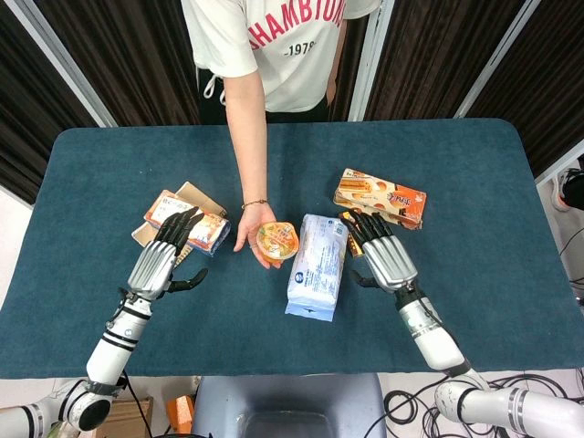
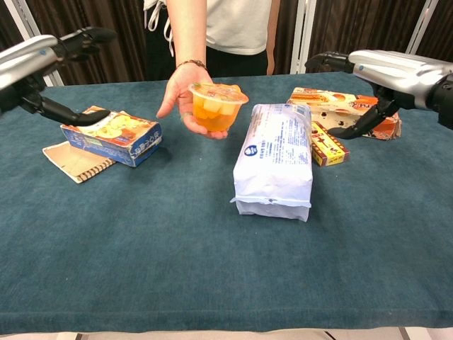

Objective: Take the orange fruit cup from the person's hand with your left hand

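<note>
At frame centre the person's hand (image 1: 248,239) held the orange fruit cup (image 1: 276,240); the left hand (image 1: 162,256) hovered at lower left, fingers spread, empty.

Bright, even light falls from overhead in both views, with soft, short shadows lying under each hand. Glare sits on the white pack (image 2: 272,159) beside the right hand (image 1: 383,255). In the chest view the left hand (image 2: 42,60) is stretched at the frame edge and slightly soft.
</note>
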Robot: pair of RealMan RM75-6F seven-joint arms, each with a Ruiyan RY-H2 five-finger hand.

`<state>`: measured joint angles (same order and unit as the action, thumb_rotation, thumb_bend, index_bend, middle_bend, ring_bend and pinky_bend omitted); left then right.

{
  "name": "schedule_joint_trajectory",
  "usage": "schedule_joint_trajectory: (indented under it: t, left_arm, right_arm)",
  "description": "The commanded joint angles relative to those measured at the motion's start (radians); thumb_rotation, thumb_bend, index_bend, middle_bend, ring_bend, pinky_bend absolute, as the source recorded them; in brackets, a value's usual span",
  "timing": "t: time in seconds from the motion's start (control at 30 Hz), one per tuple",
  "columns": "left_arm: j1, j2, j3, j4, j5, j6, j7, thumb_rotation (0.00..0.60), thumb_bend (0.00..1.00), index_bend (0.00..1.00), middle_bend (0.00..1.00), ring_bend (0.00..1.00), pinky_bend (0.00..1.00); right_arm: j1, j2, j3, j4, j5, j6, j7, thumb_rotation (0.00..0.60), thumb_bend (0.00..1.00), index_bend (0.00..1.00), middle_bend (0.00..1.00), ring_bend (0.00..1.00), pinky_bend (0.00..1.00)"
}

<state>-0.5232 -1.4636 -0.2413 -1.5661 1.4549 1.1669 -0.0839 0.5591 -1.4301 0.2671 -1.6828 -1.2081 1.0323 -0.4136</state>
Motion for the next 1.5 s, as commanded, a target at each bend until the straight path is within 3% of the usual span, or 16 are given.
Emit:
schedule_joint_trajectory:
  t: [0.03,0.17,0.33,0.57,0.8,1.13,1.23,1.33,1.5]
  left_arm:
    - [-0.014,-0.017,0.009,-0.001,-0.008,-0.008,0.02,0.6,0.3,0.0,0.0,0.0,0.0]
    - [-0.033,-0.044,0.016,-0.004,-0.014,-0.019,0.036,0.6,0.31,0.0,0.0,0.0,0.01]
    - [-0.076,-0.106,0.013,-0.015,-0.023,-0.042,0.075,0.6,0.32,0.0,0.0,0.0,0.03]
    - [-0.174,-0.246,-0.039,0.011,-0.075,-0.086,0.152,0.6,0.29,0.0,0.0,0.0,0.03]
    - [-0.292,-0.436,-0.114,0.212,-0.121,-0.063,0.318,0.6,0.29,0.0,0.0,0.0,0.02]
    - [-0.354,-0.553,-0.137,0.456,-0.172,-0.062,0.331,0.6,0.28,0.0,0.0,0.0,0.05]
    - [-0.361,-0.566,-0.129,0.496,-0.158,-0.043,0.332,0.6,0.28,0.1,0.07,0.03,0.13]
    - [-0.365,-0.581,-0.109,0.541,-0.13,-0.013,0.339,0.6,0.28,0.26,0.21,0.16,0.28]
    - [-0.369,-0.596,-0.082,0.58,-0.103,0.011,0.349,0.6,0.29,0.43,0.39,0.35,0.52]
  right_arm:
    - [0.003,0.009,-0.008,-0.002,0.005,0.005,0.002,0.6,0.2,0.0,0.0,0.0,0.0]
    - [-0.003,0.025,-0.025,0.001,-0.006,0.022,0.016,0.6,0.2,0.0,0.0,0.0,0.0]
    - [-0.052,0.083,-0.082,0.011,-0.085,0.081,0.058,0.6,0.2,0.0,0.0,0.0,0.0]
    - [-0.139,0.165,-0.174,0.1,-0.15,0.127,0.181,0.6,0.2,0.0,0.0,0.0,0.0]
    - [-0.196,0.205,-0.229,0.214,-0.174,0.124,0.342,0.6,0.2,0.0,0.0,0.0,0.0]
    - [-0.229,0.256,-0.252,0.262,-0.215,0.135,0.47,0.6,0.2,0.0,0.0,0.0,0.0]
    - [-0.23,0.265,-0.249,0.268,-0.208,0.125,0.492,0.6,0.2,0.0,0.0,0.0,0.0]
    - [-0.229,0.27,-0.246,0.279,-0.202,0.11,0.516,0.6,0.2,0.0,0.0,0.0,0.0]
    - [-0.227,0.27,-0.242,0.284,-0.198,0.096,0.528,0.6,0.2,0.0,0.0,0.0,0.0]
